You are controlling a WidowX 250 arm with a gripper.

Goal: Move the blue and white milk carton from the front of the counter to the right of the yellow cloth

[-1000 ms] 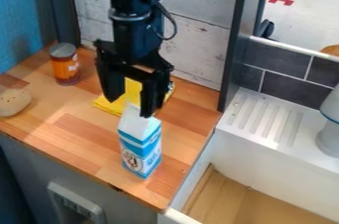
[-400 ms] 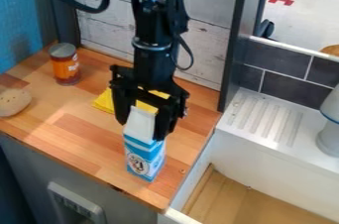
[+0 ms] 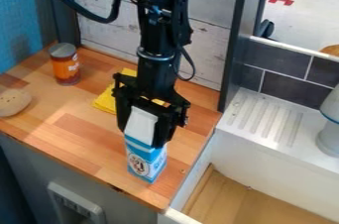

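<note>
Black arm [image 3: 157,29] from top edge, end effector [image 3: 141,137] pointing down, fingers [image 3: 163,131] apart

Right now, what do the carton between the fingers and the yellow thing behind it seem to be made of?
Carton: probably coated cardboard, smooth, with flat sides and crisp folded edges.
Yellow thing: perhaps cloth, matte, lying flat; its weave is unclear.

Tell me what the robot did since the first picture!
The black two-finger gripper moved right and down, its open fingers now either side of the blue-and-white milk carton. I can't tell if they squeeze it. The carton shifted slightly right and toward the camera. The orange jar with a grey lid and folded yellow cloth stayed put.
</note>
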